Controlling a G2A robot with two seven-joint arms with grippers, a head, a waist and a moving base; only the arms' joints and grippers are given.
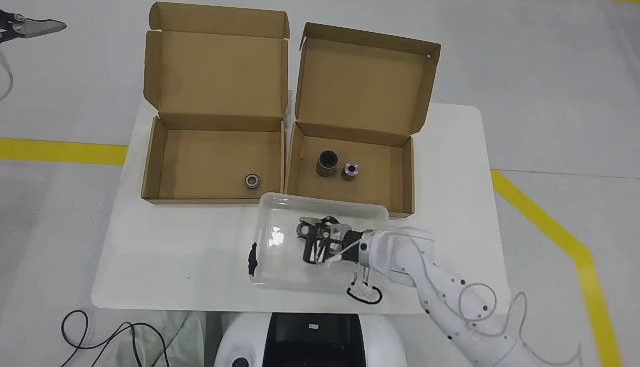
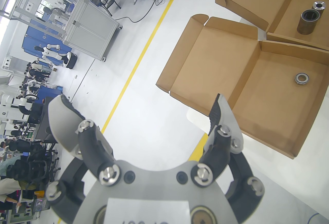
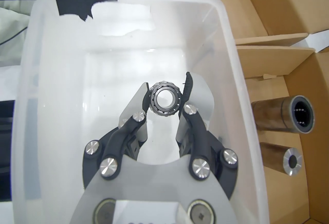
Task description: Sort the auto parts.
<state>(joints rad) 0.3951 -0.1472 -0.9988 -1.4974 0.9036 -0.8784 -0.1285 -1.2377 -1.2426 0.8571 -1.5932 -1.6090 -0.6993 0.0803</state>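
Observation:
My right gripper (image 3: 166, 84) is inside the clear plastic bin (image 3: 226, 29), shut on a tapered roller bearing (image 3: 165, 101) with a finger against each side. From above, this gripper (image 1: 306, 237) sits in the middle of the bin (image 1: 320, 200). The left cardboard box (image 1: 200, 162) holds one similar ring bearing (image 1: 253, 179). In the right box (image 1: 375, 182) lie a dark cylindrical sleeve (image 1: 327, 162) and a small metal bushing (image 1: 349, 170). My left gripper (image 2: 140, 104) hangs open and empty above the floor, off the table beside the left box (image 2: 270, 96).
Both boxes stand with lids folded back at the far side of the white table (image 1: 455, 197). The bin sits at the near edge, touching the boxes' front walls. A black torn tape patch (image 3: 77, 1) marks the bin's left wall. Cables (image 1: 100, 332) lie on the floor.

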